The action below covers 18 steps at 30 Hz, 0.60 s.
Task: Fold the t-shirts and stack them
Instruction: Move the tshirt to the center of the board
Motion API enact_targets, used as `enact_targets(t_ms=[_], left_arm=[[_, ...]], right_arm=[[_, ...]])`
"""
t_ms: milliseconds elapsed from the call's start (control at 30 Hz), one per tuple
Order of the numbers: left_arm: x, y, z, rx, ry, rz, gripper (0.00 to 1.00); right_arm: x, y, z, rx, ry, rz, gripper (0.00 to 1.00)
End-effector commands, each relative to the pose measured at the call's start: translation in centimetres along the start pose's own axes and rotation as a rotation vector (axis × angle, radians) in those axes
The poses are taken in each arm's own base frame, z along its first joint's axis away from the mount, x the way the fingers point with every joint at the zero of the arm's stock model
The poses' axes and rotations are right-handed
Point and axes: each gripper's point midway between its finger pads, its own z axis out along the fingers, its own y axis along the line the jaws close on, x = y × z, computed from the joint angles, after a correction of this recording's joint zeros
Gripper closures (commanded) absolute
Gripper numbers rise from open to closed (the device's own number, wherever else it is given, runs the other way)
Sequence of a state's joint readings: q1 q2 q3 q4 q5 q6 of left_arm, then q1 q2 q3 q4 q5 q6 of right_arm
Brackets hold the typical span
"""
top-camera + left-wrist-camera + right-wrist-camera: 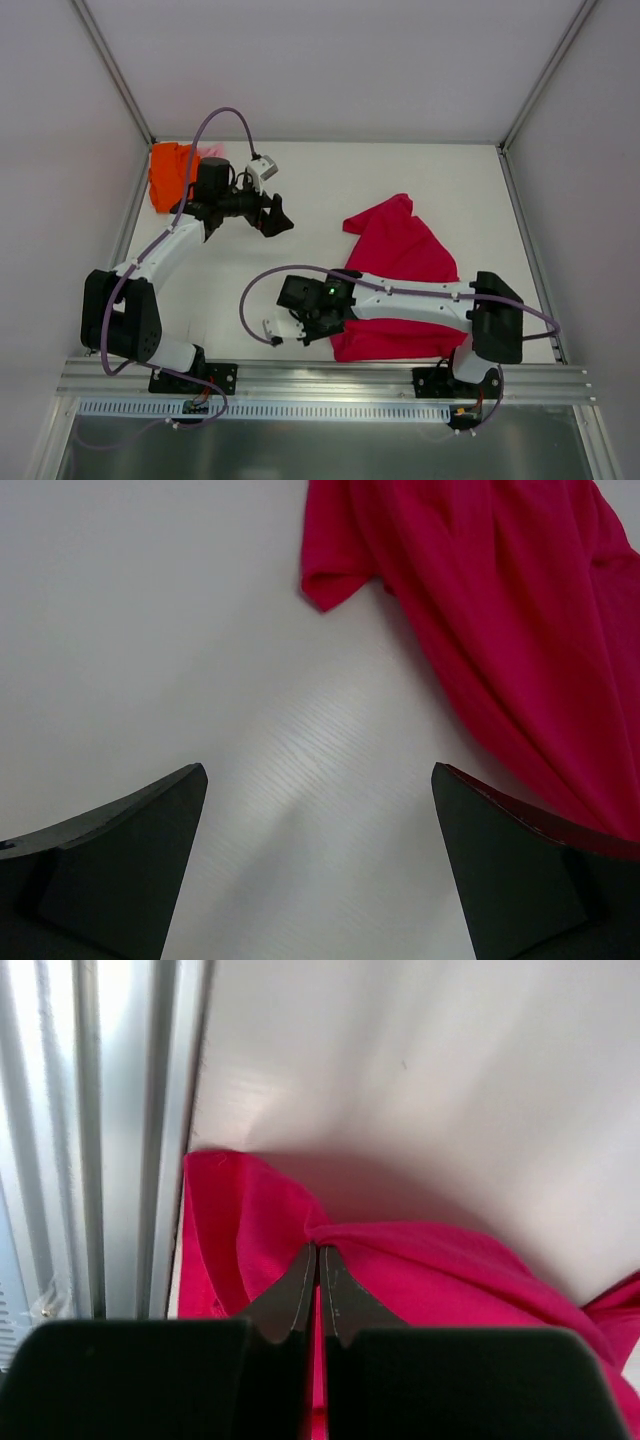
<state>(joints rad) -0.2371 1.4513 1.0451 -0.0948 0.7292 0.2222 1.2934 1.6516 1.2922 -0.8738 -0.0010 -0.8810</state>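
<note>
A large crimson-red t-shirt [405, 248] lies rumpled on the right half of the white table [330, 180], reaching down to the near edge. My right gripper [318, 332] is shut on the shirt's near left corner. In the right wrist view its closed tips [318, 1248] pinch a gathered fold of the red cloth [450, 1280]. A bright orange t-shirt [170, 175] sits bunched at the far left corner, with a bit of pale pink cloth [212, 150] beside it. My left gripper [278, 218] hangs open over bare table left of the red shirt [500, 630], its fingers [150, 830] empty.
An aluminium rail [320, 378] runs along the near edge, right beside the pinched corner [120, 1110]. White walls with metal posts [115, 75] close in the table on three sides. The right arm [420, 300] lies across the red shirt's lower part.
</note>
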Motion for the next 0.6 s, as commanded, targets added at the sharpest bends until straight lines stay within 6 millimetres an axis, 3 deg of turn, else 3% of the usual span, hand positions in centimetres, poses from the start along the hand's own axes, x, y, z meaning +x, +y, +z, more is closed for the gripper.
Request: enact_targets(t_ms=[0,33,67,100,133,167,300,367,400,433,500,533,567], left_arm=[[-1.1,-0.8,0.3,0.043,-0.023,0.045,0.01],[-1.1,-1.0,0.3,0.049,-0.024,0.045,0.01],[-1.1,-1.0,0.3,0.050,-0.024,0.046,0.01],[-1.0,-1.1,0.4,0.053,-0.024,0.048,0.01],[-0.8,-1.2,0.3,0.052,-0.022,0.047,0.01],[-0.9,-1.0,0.3,0.044,-0.028,0.053,0.01],[-0.9,-0.9,0.4,0.043,-0.029,0.047,0.01],[-0.8,-0.9,0.7,0.046,-0.026,0.039,0.01],[-0.8,-0.9,0.7,0.048,-0.024,0.038,0.01],[-0.7,-0.8,0.8,0.051,-0.018,0.032,0.01],[-0.6,-0.7,0.9,0.046,-0.011,0.029,0.01],[-0.6,-0.7,0.9,0.046,-0.009,0.027,0.01],[-0.5,-0.8,0.9,0.054,-0.009,0.025,0.01]], right_arm=[[-3.7,0.1,-0.2,0.010,-0.058,-0.065,0.99],[-3.7,-0.7,0.1,0.055,-0.040,-0.073,0.97],[-3.8,-1.1,0.1,0.078,-0.044,-0.073,0.86],[-3.9,-1.7,-0.1,0.108,-0.055,-0.068,0.64],[-3.8,-2.8,-0.3,0.155,-0.069,-0.054,0.19],[-3.9,-3.6,-1.4,0.203,-0.103,-0.042,0.04],[-1.4,-7.4,-4.6,0.335,-0.131,0.046,0.00],[1.0,-9.7,-6.6,0.427,-0.126,0.108,0.00],[1.8,-10.8,-8.9,0.512,-0.156,0.139,0.00],[4.0,-11.8,-9.6,0.544,-0.142,0.190,0.00],[6.2,-13.0,-12.1,0.606,-0.190,0.253,0.00],[9.4,-14.3,-12.7,0.629,-0.172,0.342,0.00],[10.8,-14.9,-12.9,0.638,-0.169,0.377,0.00]])
